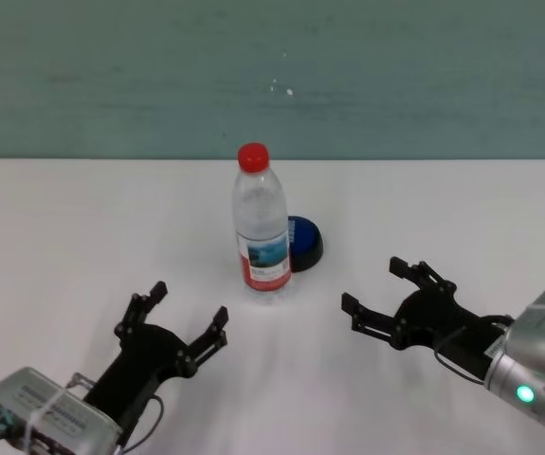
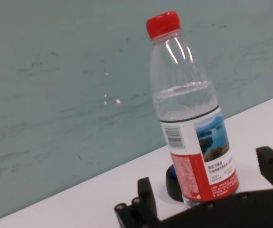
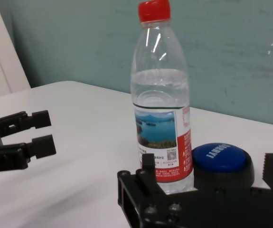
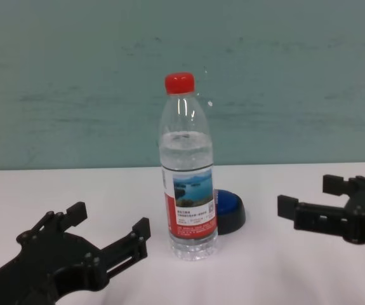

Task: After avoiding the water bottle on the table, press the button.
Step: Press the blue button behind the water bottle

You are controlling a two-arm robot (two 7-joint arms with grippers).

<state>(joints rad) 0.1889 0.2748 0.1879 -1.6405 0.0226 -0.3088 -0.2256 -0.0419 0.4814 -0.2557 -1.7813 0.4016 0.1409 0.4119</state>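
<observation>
The water bottle stands upright mid-table, clear with a red cap and a lake label; it also shows in the chest view. Just behind it to the right sits the blue button on its black base, partly hidden by the bottle in the left wrist view. My left gripper is open, in front of the bottle and to its left. My right gripper is open too, in front and to the right of the button. Neither touches anything.
The white table stretches wide on both sides, and a teal wall stands behind its far edge. In the right wrist view the left gripper shows farther off.
</observation>
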